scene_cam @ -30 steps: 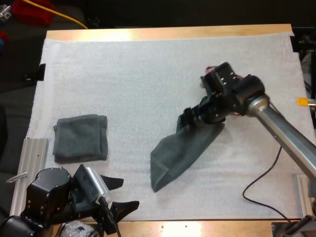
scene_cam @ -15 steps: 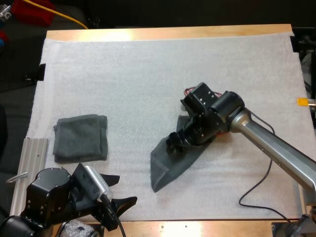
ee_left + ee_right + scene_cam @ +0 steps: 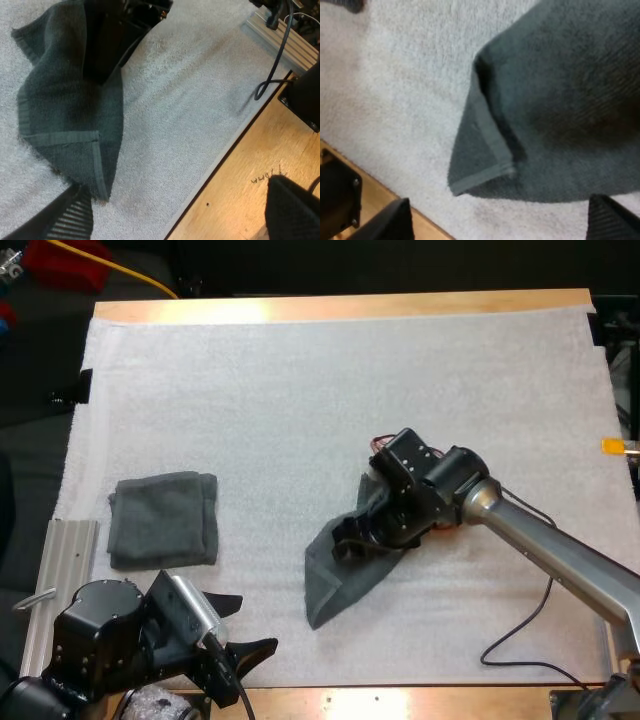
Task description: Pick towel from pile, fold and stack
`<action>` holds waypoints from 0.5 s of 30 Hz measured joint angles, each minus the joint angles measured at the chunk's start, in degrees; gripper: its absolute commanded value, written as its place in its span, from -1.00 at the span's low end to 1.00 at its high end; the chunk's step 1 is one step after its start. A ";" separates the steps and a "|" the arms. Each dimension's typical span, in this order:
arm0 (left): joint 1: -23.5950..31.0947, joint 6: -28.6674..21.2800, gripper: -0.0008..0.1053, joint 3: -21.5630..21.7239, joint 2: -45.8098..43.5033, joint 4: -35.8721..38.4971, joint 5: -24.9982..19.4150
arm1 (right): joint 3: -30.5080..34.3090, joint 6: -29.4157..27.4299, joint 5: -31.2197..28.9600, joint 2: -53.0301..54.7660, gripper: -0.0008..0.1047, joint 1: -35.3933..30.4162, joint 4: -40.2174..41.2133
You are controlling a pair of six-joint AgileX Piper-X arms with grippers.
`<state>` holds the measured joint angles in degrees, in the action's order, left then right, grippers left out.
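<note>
The towel (image 3: 335, 585), mid-frame, is overhung by the right hand (image 3: 345, 540), spread apart; its loose corner should be pinched squarely. The left hand (image 3: 255, 628), lower left, is parted too.

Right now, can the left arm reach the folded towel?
Likely yes: the folded towel lies near the open left gripper, bare mat between; the right gripper is over the other towel.
</note>
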<state>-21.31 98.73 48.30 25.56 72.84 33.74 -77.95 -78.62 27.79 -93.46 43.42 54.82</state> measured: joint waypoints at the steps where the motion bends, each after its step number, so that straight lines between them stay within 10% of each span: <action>1: 0.00 0.00 0.32 0.00 0.00 0.00 0.00 | 0.11 0.31 -0.31 0.00 0.29 0.53 -0.43; 15: 0.00 0.00 0.32 0.00 0.00 0.00 0.00 | 8.18 6.61 -1.07 1.01 0.29 2.51 -9.54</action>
<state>-21.31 98.73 48.30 25.56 72.84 33.74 -69.77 -72.01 26.72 -92.45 45.93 45.28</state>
